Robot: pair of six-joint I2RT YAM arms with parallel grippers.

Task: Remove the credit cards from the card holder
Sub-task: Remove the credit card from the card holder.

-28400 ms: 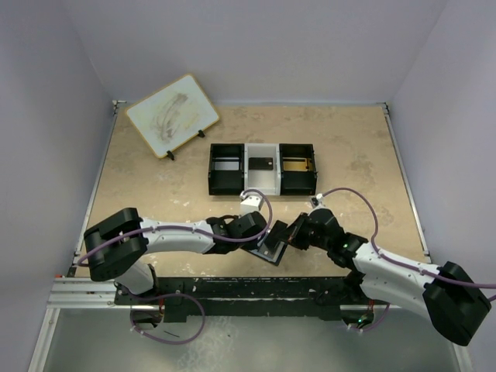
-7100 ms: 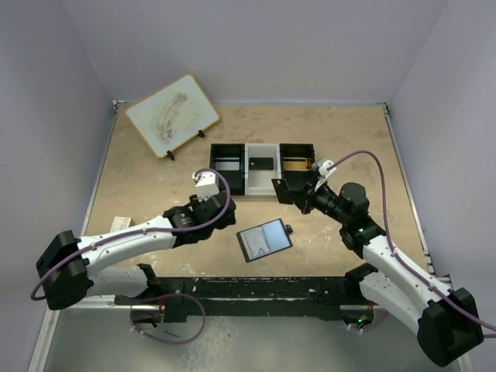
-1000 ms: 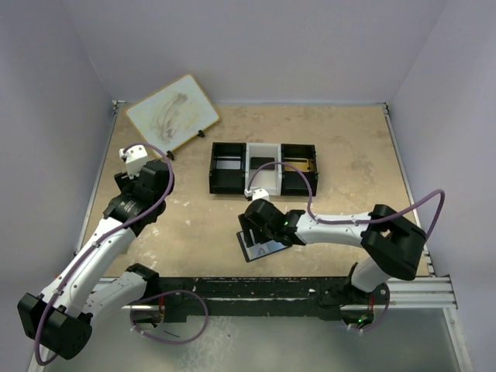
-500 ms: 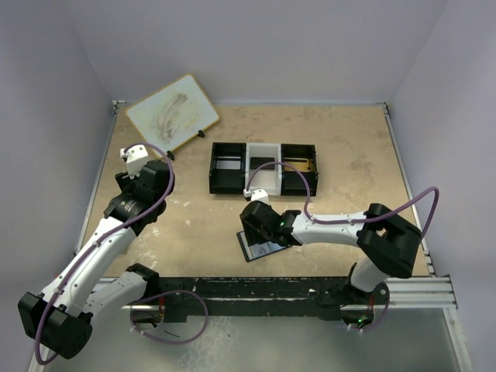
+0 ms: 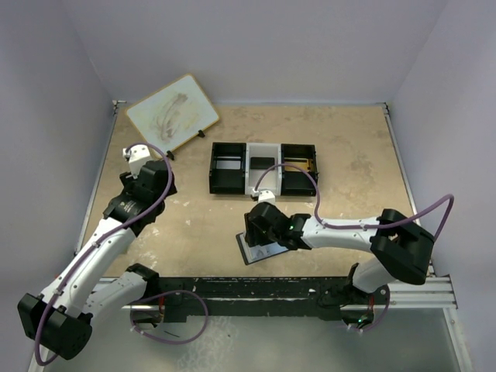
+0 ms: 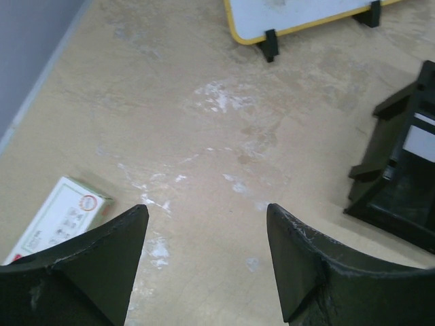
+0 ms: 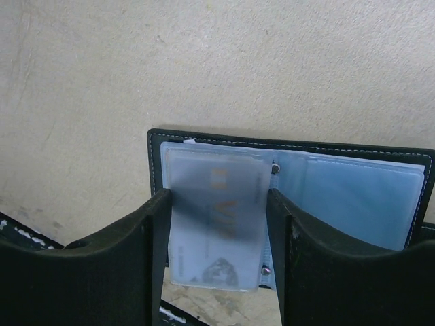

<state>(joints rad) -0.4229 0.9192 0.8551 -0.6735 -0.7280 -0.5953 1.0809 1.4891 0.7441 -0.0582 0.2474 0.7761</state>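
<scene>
The card holder (image 7: 353,197) lies spread open on the bench (image 7: 204,68), just in front of the arm bases, pale blue inside facing up. The right gripper (image 7: 217,197) is down over its left half, fingers pressed to both long edges of a pale credit card (image 7: 214,224). Off to the left, the left gripper (image 6: 204,210) hangs wide apart and empty, near a little white box (image 6: 54,217)

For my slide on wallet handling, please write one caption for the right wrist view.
The right gripper straddles a pale card in the open card holder lying on the table.
</scene>
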